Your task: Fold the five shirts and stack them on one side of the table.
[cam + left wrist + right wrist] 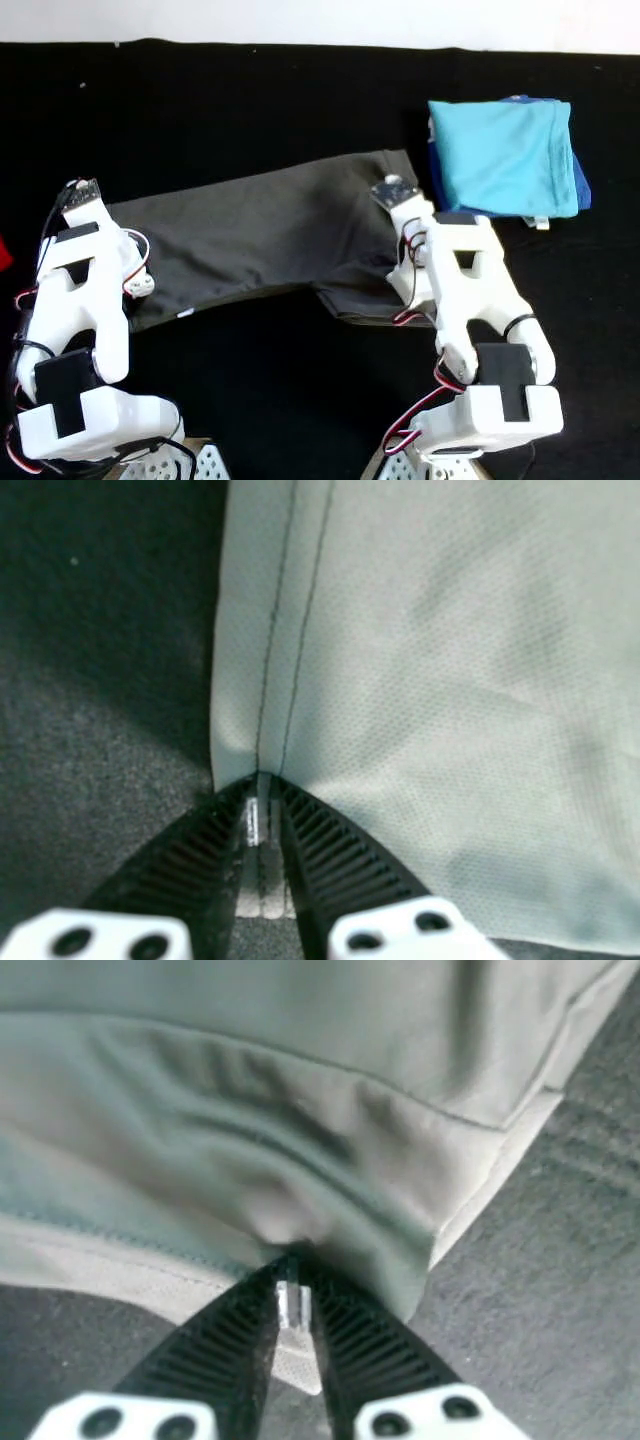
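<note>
A bench covered in black cloth [250,90] runs up to a strip of white wall [300,20] at its far edge. Left of the left claw [262,785], at the bench's very edge, a sliver of something red [4,255] shows; what it is cannot be told.

The left claw is pinched narrow on the double-stitched hem of a dark grey, thin-fabric shirt [260,230], with bare black bench on one side of the seam. From this claw the shirt lies spread flat, its long axis running across to the right claw [292,1265] and slanting slightly away from the arm bases toward that end. A shorter flap juts back toward the bases just beside the right arm.

The right claw is clamped on the same grey shirt, its ribbed black fingers gripping a bunched fold near an edge.

Beyond the right claw and to its right, just beside the grey shirt's far corner, a folded turquoise shirt [500,155] lies on a folded blue shirt [580,185] — the blue shows along the side farthest from the claw.
</note>
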Motion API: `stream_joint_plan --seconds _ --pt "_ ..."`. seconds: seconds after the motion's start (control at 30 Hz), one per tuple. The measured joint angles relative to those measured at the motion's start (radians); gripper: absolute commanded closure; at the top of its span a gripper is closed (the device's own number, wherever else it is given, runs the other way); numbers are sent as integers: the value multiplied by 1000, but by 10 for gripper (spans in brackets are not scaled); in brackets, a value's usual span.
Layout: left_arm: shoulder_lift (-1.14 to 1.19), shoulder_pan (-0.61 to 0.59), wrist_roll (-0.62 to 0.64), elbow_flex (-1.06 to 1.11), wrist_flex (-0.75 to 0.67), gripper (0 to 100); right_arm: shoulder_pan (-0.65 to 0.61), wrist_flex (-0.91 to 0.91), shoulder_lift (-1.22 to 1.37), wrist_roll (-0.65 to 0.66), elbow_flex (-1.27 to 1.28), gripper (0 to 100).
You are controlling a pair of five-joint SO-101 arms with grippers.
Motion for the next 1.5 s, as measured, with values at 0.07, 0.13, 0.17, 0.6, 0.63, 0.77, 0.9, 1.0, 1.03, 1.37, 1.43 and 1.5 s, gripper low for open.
stream_joint_plan --seconds 0.07,0.13,0.17,0.6,0.63,0.77,0.9,1.0,1.03,1.37,1.43,1.5 --pt "0 0 0 0 0 992 0 66 2 0 0 993" --pt "0 0 0 0 0 992 0 135 2 6 0 993" --pt "0 0 0 0 0 992 0 163 2 6 0 993" --pt "0 0 0 0 0 992 -5 226 2 9 -141 892" --pt "0 0 0 0 0 992 -8 244 2 9 -163 851" --pt "0 0 0 0 0 992 -74 354 2 20 -219 805" --pt "0 0 0 0 0 992 -195 485 2 121 -230 803" --pt "0 0 0 0 0 992 -249 506 14 181 -230 769" --pt "0 0 0 0 0 992 -250 505 15 195 -230 753" --pt "0 0 0 0 0 992 -255 359 164 226 -181 739" --pt "0 0 0 0 0 992 -255 336 207 226 -186 739" --pt "0 0 0 0 0 992 -255 319 252 227 -209 739"
